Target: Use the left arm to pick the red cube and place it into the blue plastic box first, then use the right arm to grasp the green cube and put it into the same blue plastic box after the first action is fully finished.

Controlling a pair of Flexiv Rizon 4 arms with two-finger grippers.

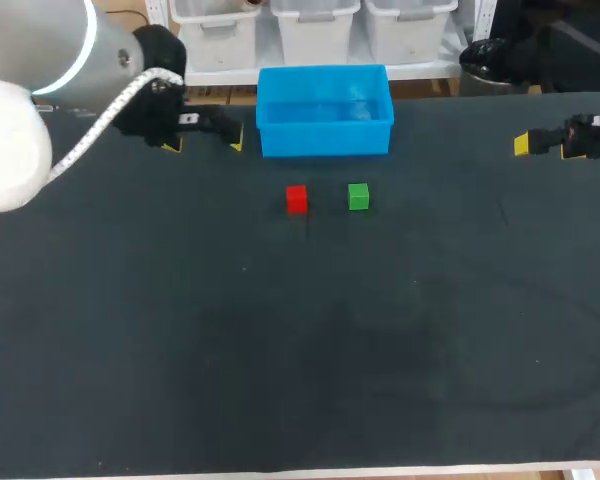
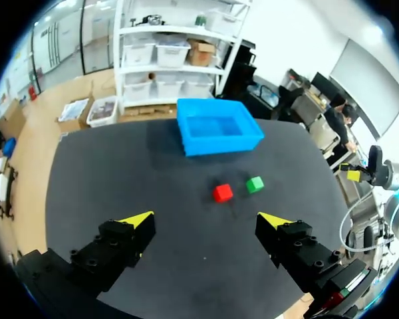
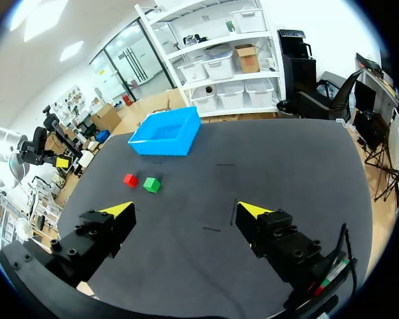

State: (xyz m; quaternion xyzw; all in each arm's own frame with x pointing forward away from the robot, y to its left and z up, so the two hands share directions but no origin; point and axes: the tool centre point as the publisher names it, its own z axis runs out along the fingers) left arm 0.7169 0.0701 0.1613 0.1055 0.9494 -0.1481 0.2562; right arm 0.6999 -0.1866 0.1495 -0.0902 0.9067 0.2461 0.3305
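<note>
A red cube (image 1: 296, 199) and a green cube (image 1: 358, 196) sit side by side on the black table, just in front of the blue plastic box (image 1: 325, 110), which holds nothing. My left gripper (image 1: 204, 142) hovers open at the back left, left of the box. From the left wrist the red cube (image 2: 222, 193) and green cube (image 2: 254, 184) lie ahead of the open left gripper (image 2: 209, 220), the blue box (image 2: 216, 127) beyond them. My right gripper (image 1: 525, 145) hangs at the far right; its wrist view shows the right gripper (image 3: 183, 211) open, with the red cube (image 3: 130, 179), green cube (image 3: 151, 185) and box (image 3: 166, 133) ahead.
The black table (image 1: 300, 350) stretches wide in front of the cubes. Its front edge (image 1: 310, 470) runs along the near side. Nothing else stands on it.
</note>
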